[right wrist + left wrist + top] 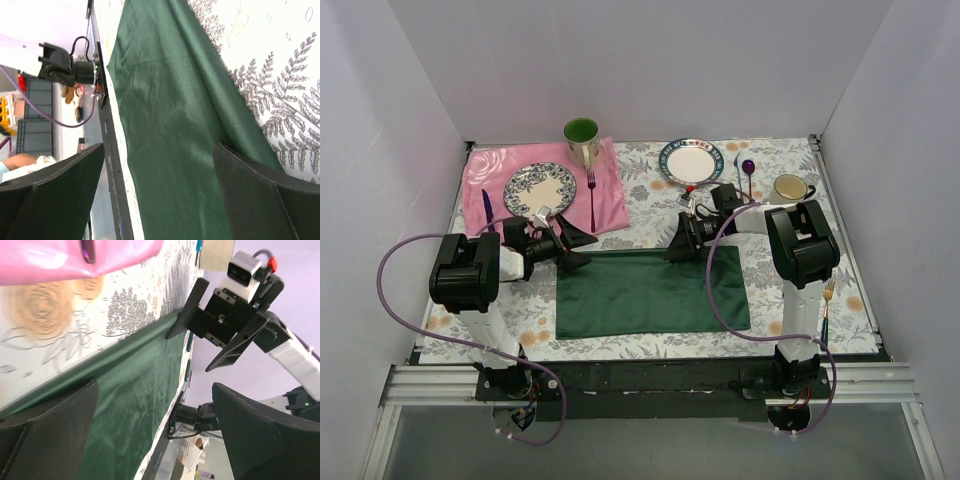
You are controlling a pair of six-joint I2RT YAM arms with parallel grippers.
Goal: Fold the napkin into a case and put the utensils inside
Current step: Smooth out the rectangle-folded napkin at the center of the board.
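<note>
The dark green napkin [650,292] lies flat as a wide rectangle on the patterned tablecloth, near the front. My left gripper [581,248] hovers at its far left corner, open, with nothing between the fingers; the left wrist view shows the cloth [130,390] under the gripper [160,440]. My right gripper [679,243] stands open over the napkin's far edge, right of the middle, and it [188,354] faces the left one. In the right wrist view the napkin [180,125] fills the gap of that gripper [160,195]. One gold-headed fork [828,296] lies by the right arm.
A pink cloth [610,205] at the back left carries a patterned plate [540,188], a purple fork [591,195] and a dark knife [487,212]. At its back right corner stands a green mug [581,135]. Back right: a blue-rimmed plate [691,160], a purple spoon [748,168], a cream mug [790,188].
</note>
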